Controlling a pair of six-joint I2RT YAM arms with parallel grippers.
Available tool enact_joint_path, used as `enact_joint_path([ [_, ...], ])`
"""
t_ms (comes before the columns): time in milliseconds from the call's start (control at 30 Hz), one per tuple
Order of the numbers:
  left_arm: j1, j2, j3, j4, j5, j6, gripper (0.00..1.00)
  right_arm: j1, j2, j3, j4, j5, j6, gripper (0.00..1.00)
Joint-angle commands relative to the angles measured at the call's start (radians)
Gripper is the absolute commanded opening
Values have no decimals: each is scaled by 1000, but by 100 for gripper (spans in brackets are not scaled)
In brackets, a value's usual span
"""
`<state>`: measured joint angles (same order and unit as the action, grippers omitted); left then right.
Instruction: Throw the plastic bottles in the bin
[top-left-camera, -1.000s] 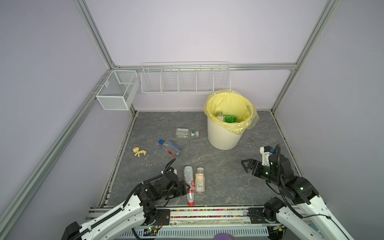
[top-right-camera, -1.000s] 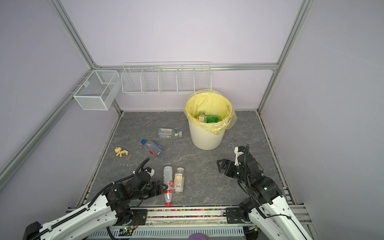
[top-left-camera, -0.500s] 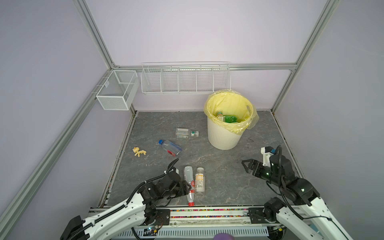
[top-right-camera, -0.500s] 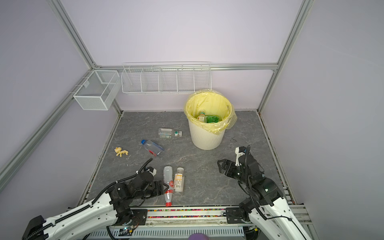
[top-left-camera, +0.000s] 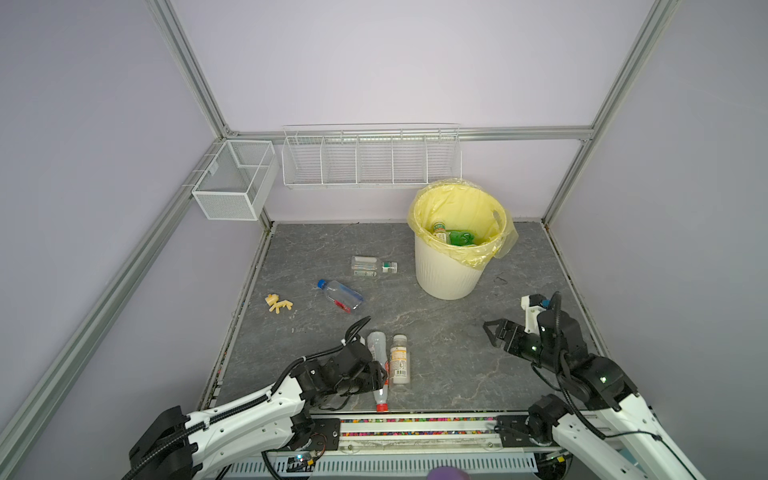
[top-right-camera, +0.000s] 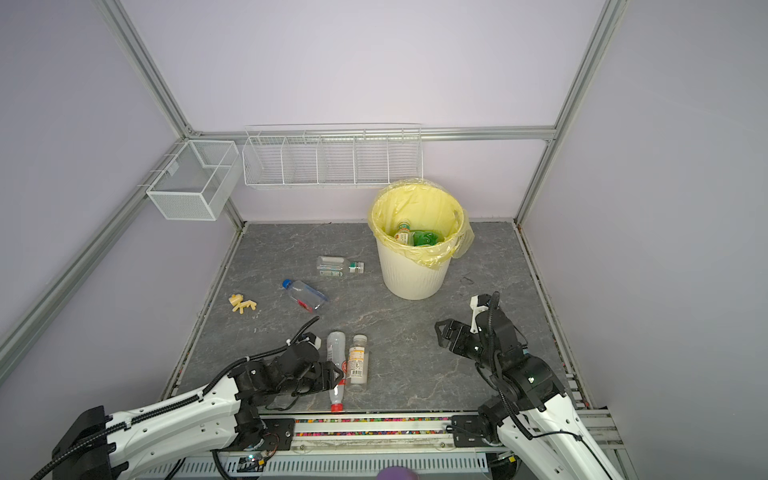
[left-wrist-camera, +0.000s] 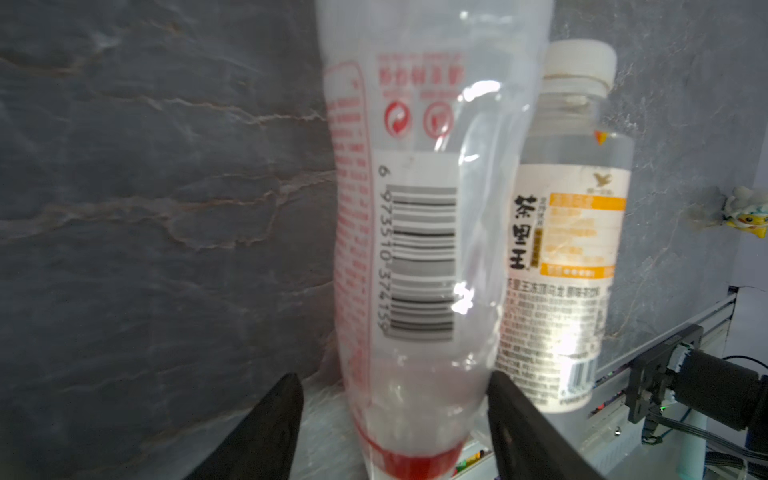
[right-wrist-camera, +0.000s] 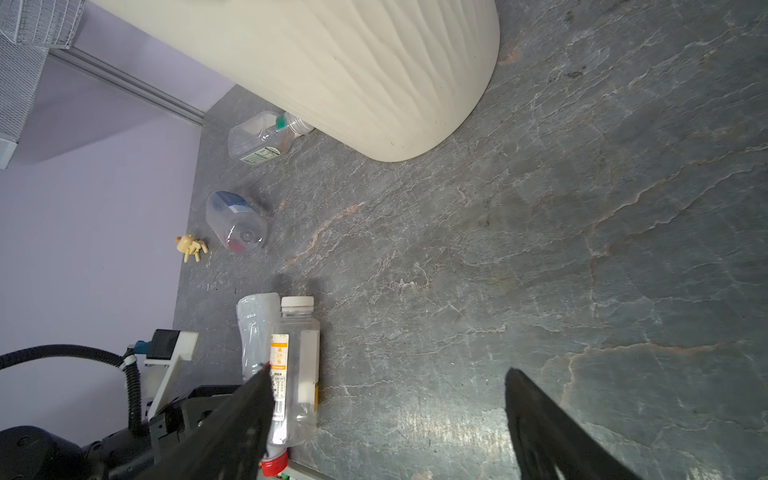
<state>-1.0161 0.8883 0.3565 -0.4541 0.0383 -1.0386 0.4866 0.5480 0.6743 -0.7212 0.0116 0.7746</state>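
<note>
A clear bottle with a red cap (top-left-camera: 376, 345) (top-right-camera: 336, 349) (left-wrist-camera: 415, 208) lies near the front edge. My left gripper (top-left-camera: 380, 374) (top-right-camera: 338, 374) (left-wrist-camera: 392, 376) straddles its neck end, open, with a gap on one side. Against it lies a white-capped, orange-labelled bottle (top-left-camera: 400, 361) (left-wrist-camera: 569, 249) (right-wrist-camera: 297, 365). Further back lie a blue-capped bottle (top-left-camera: 340, 295) (right-wrist-camera: 235, 220) and a green-banded one (top-left-camera: 370, 266) (right-wrist-camera: 262, 139). The cream bin (top-left-camera: 449, 274) (top-right-camera: 415, 278) (right-wrist-camera: 353, 62) holds several bottles (top-left-camera: 453, 237). My right gripper (top-left-camera: 490, 332) (top-right-camera: 438, 332) (right-wrist-camera: 386, 372) hangs open and empty, in front of the bin and to its right.
A small yellow toy figure (top-left-camera: 278, 302) (right-wrist-camera: 191, 247) sits by the left wall. Two white wire baskets (top-left-camera: 232, 183) (top-left-camera: 370, 160) hang on the back and left frames. The metal rail (top-left-camera: 415, 428) runs along the front edge, right in front of the red cap.
My left gripper has slid right onto the red-capped bottle and its jaws have narrowed around it. The right arm has barely moved.
</note>
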Motion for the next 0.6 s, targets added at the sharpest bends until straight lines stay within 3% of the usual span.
enact_joint_path([
  [0,-15,53,32,31,-21,-3,70,-1,-1,-10,-14,23,13,88],
  [167,-24,90,37,26,-41,-8,69,0,-6,-13,-19,25,14,88],
  [567,-24,-46,26,-54,-110,-19,60,-1,-40,-12,-50,35,12,88],
])
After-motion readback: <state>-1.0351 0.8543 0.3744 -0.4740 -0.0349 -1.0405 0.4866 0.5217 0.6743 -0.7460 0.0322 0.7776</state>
